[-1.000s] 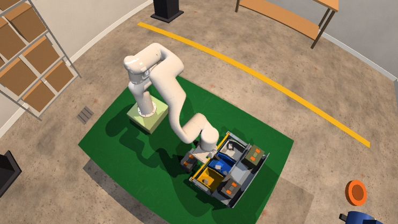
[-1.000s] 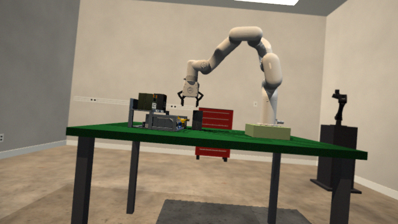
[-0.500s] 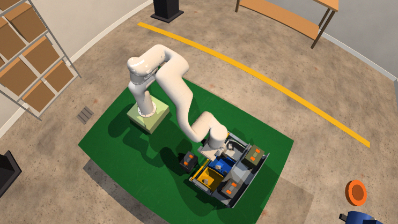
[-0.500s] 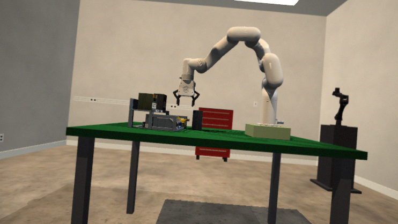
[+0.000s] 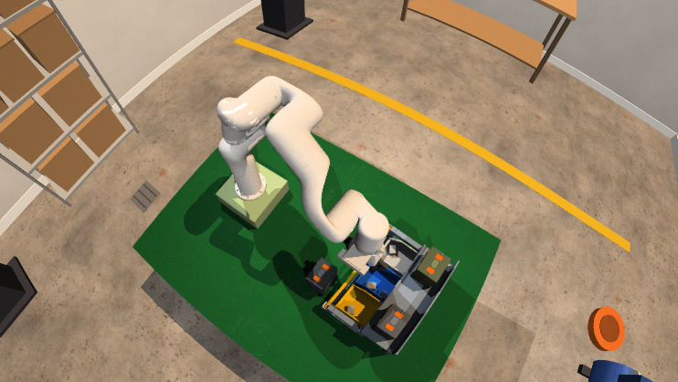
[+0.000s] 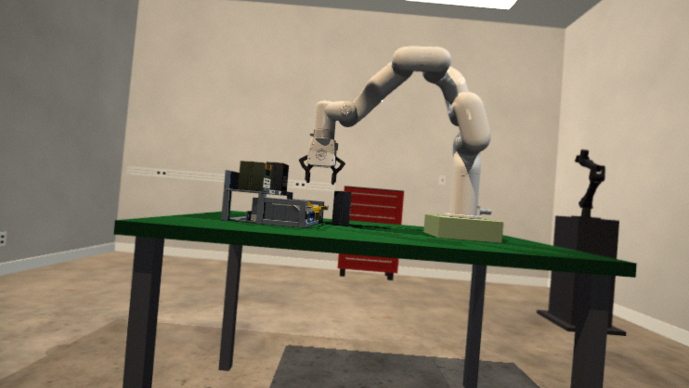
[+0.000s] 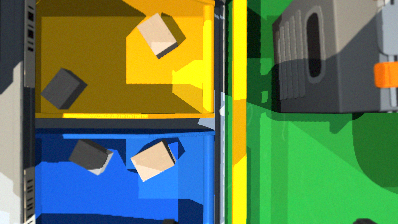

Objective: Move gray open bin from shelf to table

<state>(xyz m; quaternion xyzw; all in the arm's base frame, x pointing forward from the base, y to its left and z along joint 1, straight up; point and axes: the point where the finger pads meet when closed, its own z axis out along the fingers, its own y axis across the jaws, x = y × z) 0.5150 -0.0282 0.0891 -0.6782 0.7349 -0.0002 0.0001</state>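
The gray open bin [image 5: 402, 252] sits at the far end of the shelf's [image 5: 391, 293] lower level with a small part inside, partly hidden by my arm. Beside it are a blue open bin [image 5: 377, 283] and a yellow open bin [image 5: 356, 303]. Both show in the wrist view, blue [image 7: 125, 175] and yellow [image 7: 125, 65], each holding a tan and a dark cube. My gripper [image 6: 321, 176] is open and empty, hovering well above the shelf's front edge near the blue bin. The gray open bin is outside the wrist view.
Two lidded cases with orange latches stand on the shelf's upper level, an olive one [image 5: 432, 265] and a gray one [image 5: 393, 323]. A dark lidded case [image 5: 322, 275] stands on the green table just in front of the shelf's yellow rail [image 7: 239, 110]. The arm's base block [image 5: 252, 199] is far left.
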